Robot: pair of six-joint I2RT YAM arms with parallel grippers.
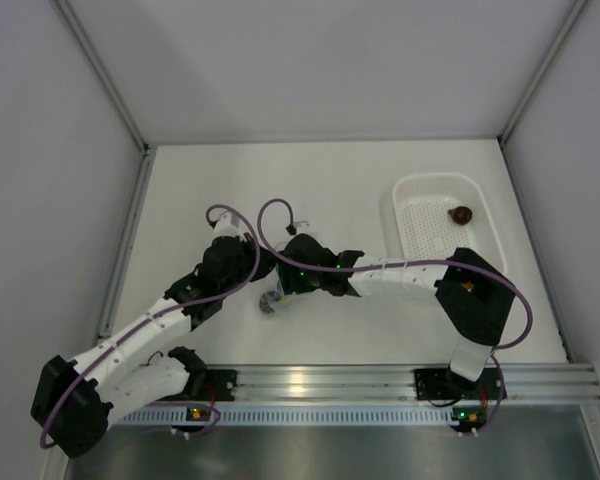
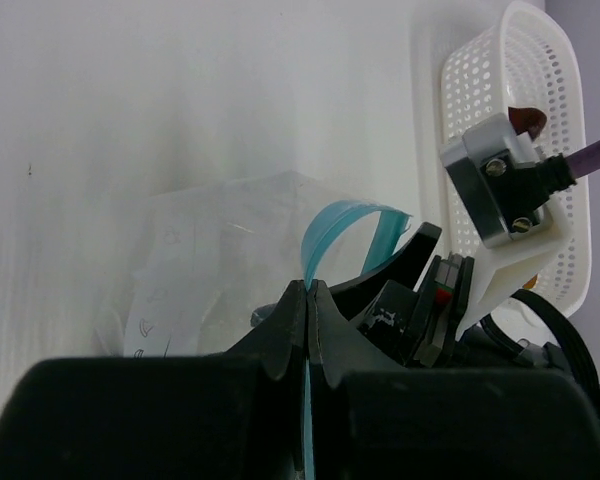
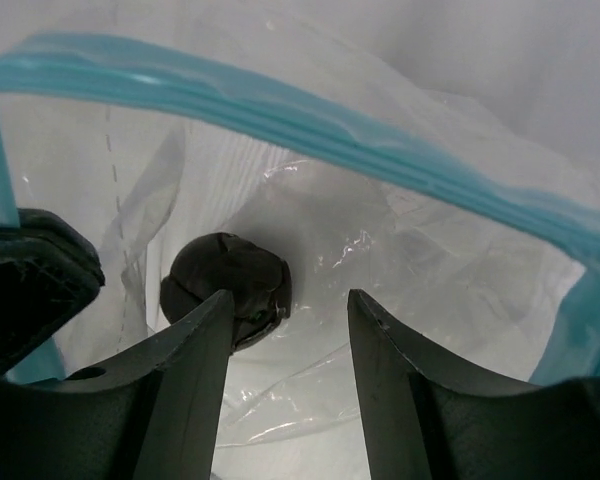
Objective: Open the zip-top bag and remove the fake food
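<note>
Both arms bent inward over the middle of the surface [image 1: 330, 185]. The left pincer [image 2: 308, 300] was clamped on the zip-top bag [image 2: 215, 250] at its blue strip. The right pincer [image 3: 290, 325], jaws apart, pointed into the bag's mouth beside a dark fake food piece [image 3: 225, 278].

Clear crinkly zip-top bag [image 1: 273, 300] with light blue zip strip [image 3: 280, 110]: sits mid-way across white table [image 1: 230, 190], toward near edge. Mouth open, two strip lips parted into wide loop. One lip clamped in left gripper [image 2: 308, 292], held up off table. Plastic see-through, heavily creased.

Dark purple-black rounded toy piece [image 3: 227, 283]: inside bag, low down, lumpy surface, partly hidden.

Dark maroon-brown rounded toy piece [image 1: 462, 213]: out of bag, lying in white perforated basket [image 1: 420, 225], at its far right side.
</note>
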